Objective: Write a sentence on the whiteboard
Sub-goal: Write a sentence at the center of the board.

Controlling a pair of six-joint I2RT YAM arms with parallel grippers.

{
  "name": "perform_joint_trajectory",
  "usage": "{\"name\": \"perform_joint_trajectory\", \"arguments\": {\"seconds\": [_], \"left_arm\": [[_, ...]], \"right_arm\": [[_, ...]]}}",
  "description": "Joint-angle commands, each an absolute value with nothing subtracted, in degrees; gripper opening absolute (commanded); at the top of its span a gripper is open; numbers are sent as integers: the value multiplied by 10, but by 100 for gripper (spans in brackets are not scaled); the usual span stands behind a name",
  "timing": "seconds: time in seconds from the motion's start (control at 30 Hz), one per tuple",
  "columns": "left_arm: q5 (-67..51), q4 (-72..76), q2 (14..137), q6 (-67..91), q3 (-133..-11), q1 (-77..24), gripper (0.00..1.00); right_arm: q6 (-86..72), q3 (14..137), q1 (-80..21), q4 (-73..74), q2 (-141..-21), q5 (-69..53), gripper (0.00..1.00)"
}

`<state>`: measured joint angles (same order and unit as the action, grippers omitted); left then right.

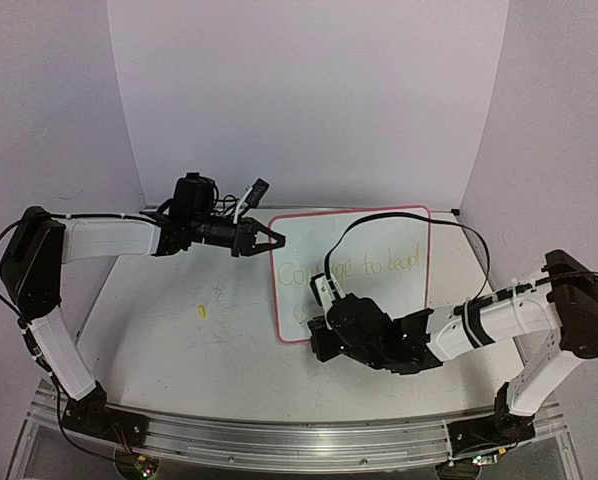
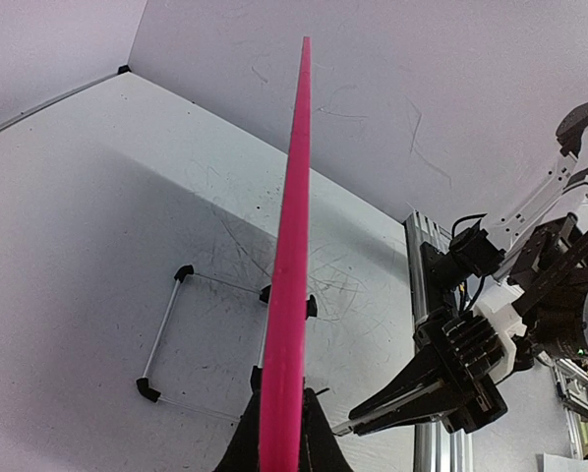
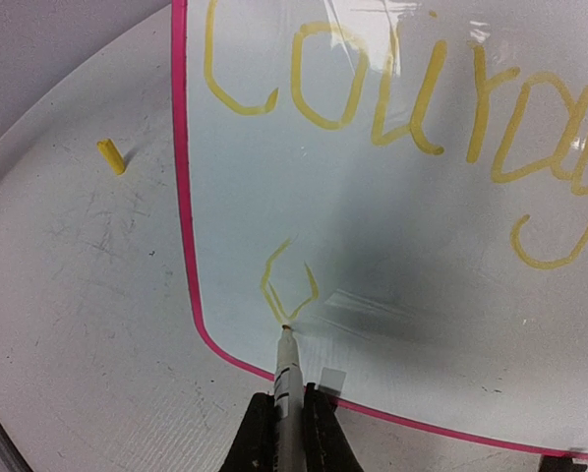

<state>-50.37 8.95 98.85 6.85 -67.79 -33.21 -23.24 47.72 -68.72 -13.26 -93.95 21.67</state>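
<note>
Your right gripper [image 3: 284,438] is clenched on a marker [image 3: 286,379]. The jaws are narrow, with the barrel pinched between them and pointing away from the wrist. The tip touches the board [image 3: 402,256] at the bottom of a small yellow loop [image 3: 286,285], near the board's lower left corner and just inside the pink rim.

Your left gripper [image 1: 276,240] grasps the board's left edge near the upper corner. In the left wrist view the pink rim runs edge-on between the two dark fingers, which sit close on either side of it.

The board rests on the table [image 3: 78,295] between the two arms, towards the back. The sentence [image 1: 374,266] crosses its upper half in pale yellow.

A yellow cap [image 3: 110,155] lies on the table left of the board, well apart from both grippers. A black cable [image 1: 379,214] from the right arm arcs over the board's upper part and crosses the writing in the top view. The right arm's wrist hides part of the board's lower edge there.

Only the right wrist view shows you the tip contact and the loop. It also shows the first word large, cut off at the frame edge, and one black foot [image 3: 566,459] at the bottom right. Only the left wrist view shows a thin wire stand [image 2: 161,329] with black corners on the table to one side of the rim. On the other side it shows the right gripper and marker. The words after the first are legible only in the top view, and faintly.
</note>
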Motion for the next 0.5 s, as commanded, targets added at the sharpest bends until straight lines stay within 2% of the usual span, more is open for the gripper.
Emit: {"name": "perform_joint_trajectory", "arguments": {"seconds": [0.0,0.47], "left_arm": [[-449,79,965,32,-673,-331,0],[-449,79,963,31,-673,-331,0]], "right_arm": [[-233,498,-682,-127,-924,276,0],[-219,514,-672,-130,-913,297,0]]}}
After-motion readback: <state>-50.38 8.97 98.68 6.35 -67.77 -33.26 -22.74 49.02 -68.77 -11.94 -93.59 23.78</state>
